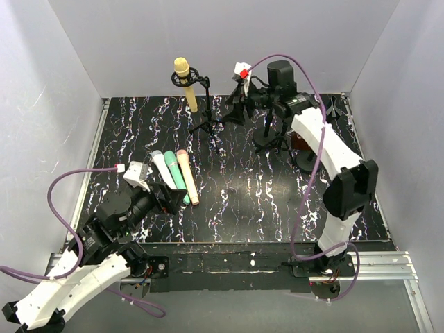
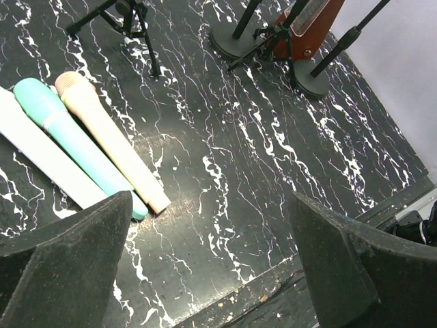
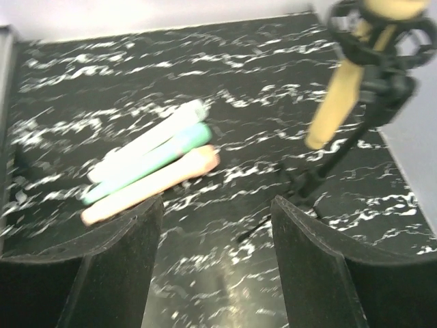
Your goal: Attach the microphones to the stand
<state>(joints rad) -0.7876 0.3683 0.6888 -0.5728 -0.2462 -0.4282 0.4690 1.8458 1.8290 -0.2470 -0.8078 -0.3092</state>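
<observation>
From above, my left pincer [image 1: 168, 199] sits at seven o'clock on the table [image 1: 277, 187], spread wide and empty. Its tips are near the ends of three microphones lying side by side: the white microphone [image 1: 164, 170], the mint microphone [image 1: 177, 177] and the peach microphone [image 1: 187, 177]. The yellow microphone [image 1: 182, 83] sits tilted in the clip of the stand [image 1: 206, 118] at twelve o'clock. My right pincer [image 1: 232, 109] hovers at three o'clock of that stand, jaws apart and holding nothing.

On my left wrist camera, the three lying microphones are at ten o'clock, with a brown metronome [image 2: 311, 24] at one o'clock.

On my right wrist camera, my fingers [image 3: 321, 266] are parted and empty. The yellow microphone hangs in the stand at one o'clock, the other three lying at ten.
</observation>
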